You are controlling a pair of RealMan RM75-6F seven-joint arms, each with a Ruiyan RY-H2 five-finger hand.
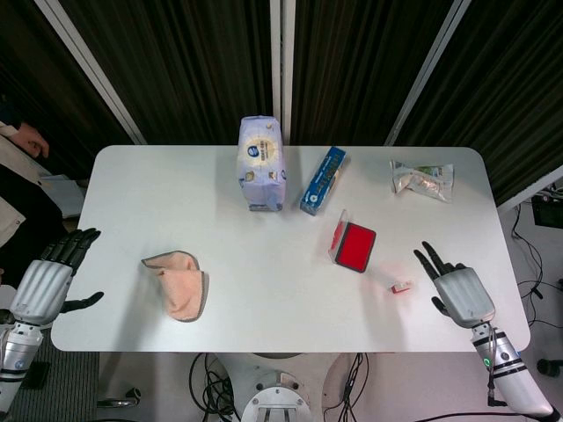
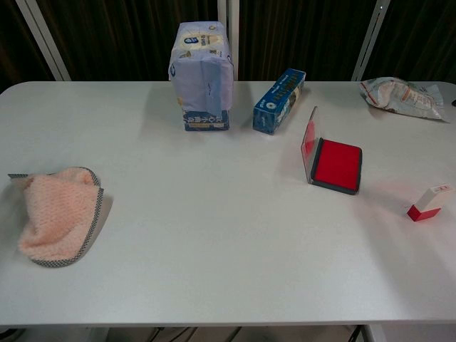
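Print shows on the pale tissue pack point(image 2: 202, 75), the blue box point(image 2: 278, 100) and the crinkled snack bag point(image 2: 402, 96) at the table's far side, but none of it is sharp enough to read.

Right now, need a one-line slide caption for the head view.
Open right hand over the table beside a small red-and-white stamp; open left hand off the table's edge near a pink cloth.

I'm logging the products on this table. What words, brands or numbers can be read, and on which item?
None can be read for certain.
Tissue pack: round logo and a blue label band, print too blurred.
Blue box: yellow lettering along its side, too small.
Snack bag: coloured print, illegible.
Red ink pad and small stamp: no text visible.
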